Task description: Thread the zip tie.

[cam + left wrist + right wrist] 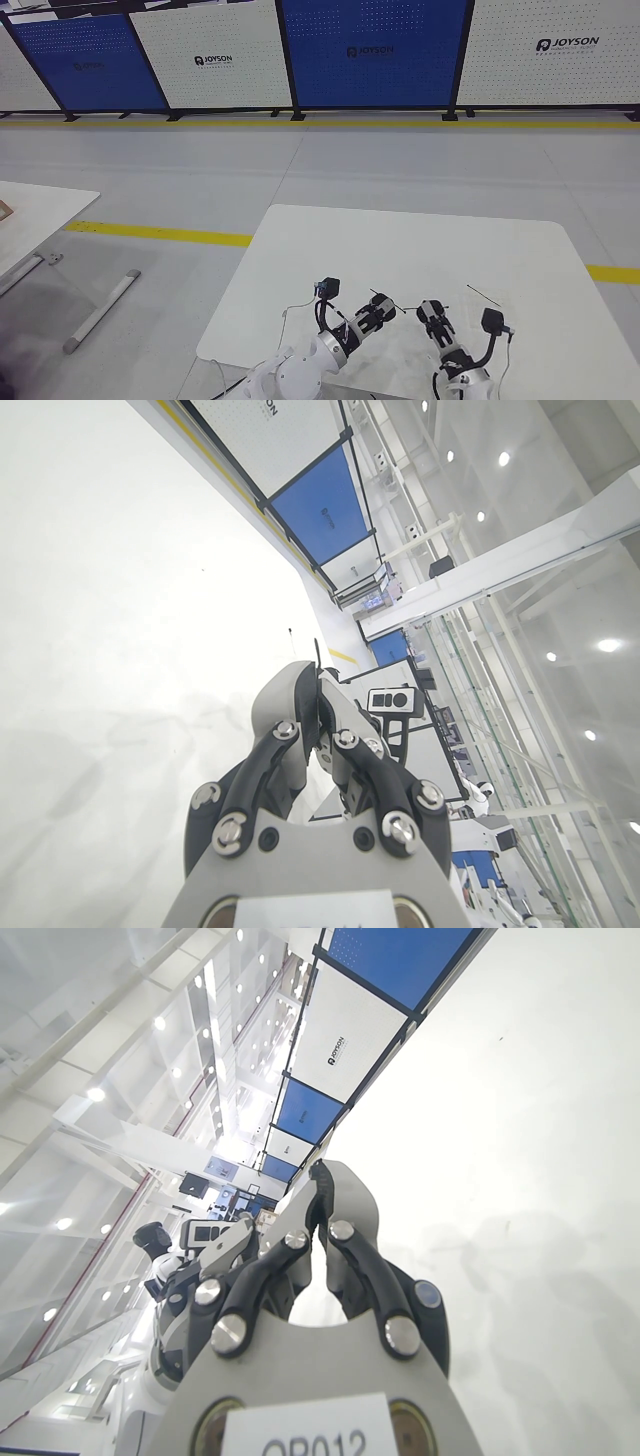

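Zip ties (317,648): three. Left claw (317,680) grips one.

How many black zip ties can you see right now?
3. One thin black plastic zip tie is pinched in the left gripper; a second zip tie lies loose on the white table just past the right gripper, whose shut jaws hold another.

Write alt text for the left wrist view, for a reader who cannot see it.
The left end effector is shut on a thin black zip tie, whose end sticks out in front. Behind it lies a white table, with blue and white panels farther off.
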